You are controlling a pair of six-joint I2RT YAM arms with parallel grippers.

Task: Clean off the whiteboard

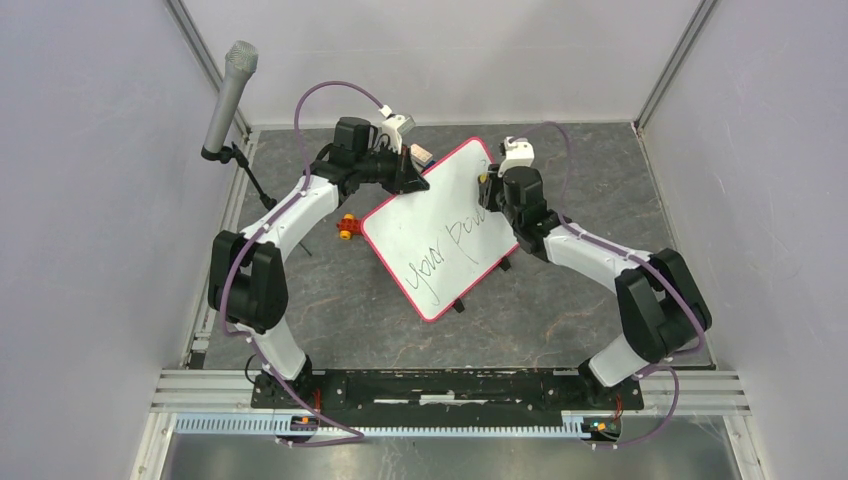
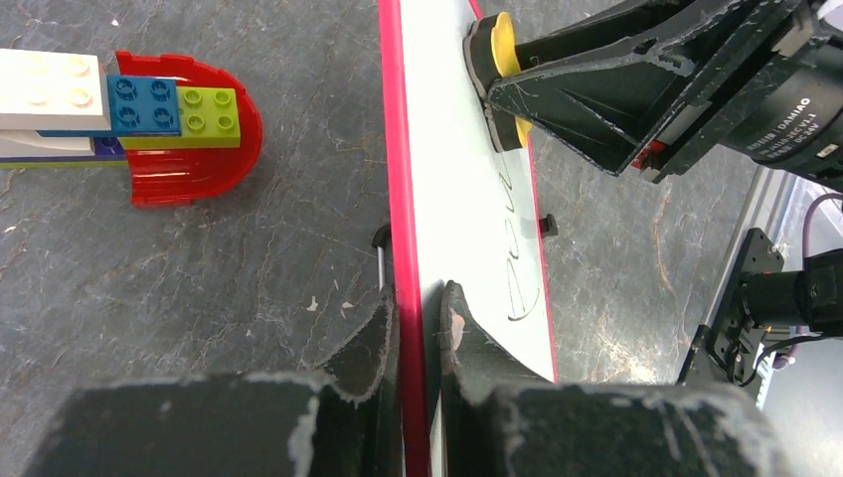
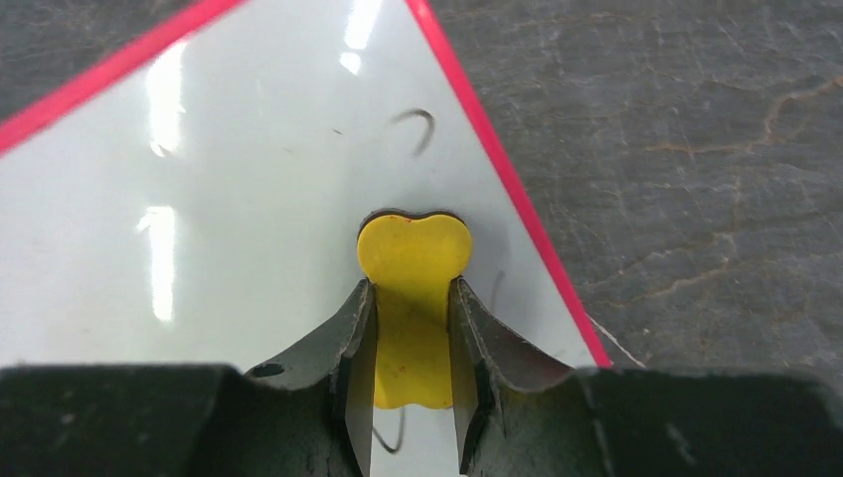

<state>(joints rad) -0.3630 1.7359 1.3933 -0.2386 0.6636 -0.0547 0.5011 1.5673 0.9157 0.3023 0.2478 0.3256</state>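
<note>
The whiteboard lies about the middle of the table, turned askew so that one corner points toward the near edge and another toward the far edge. Black handwriting runs across its lower half.

The left claw is pinched narrow on the board's red rim at its far-left side, one finger on the white face and the other behind the rim. That side looks raised well off the table, though the wrist view is too edge-on to be sure.

The right claw grips a yellow eraser between its fingers. The eraser's dark pad is pressed flat on the white face near the board's far-right rim, with a few marker strokes just beside it.

Beyond the board's left rim, toward the table's far-left corner, a stack of toy bricks in white, blue and green sits on a red half-round plate. A small red and yellow toy lies just beside the board's left corner. A microphone stands at the far-left corner.
</note>
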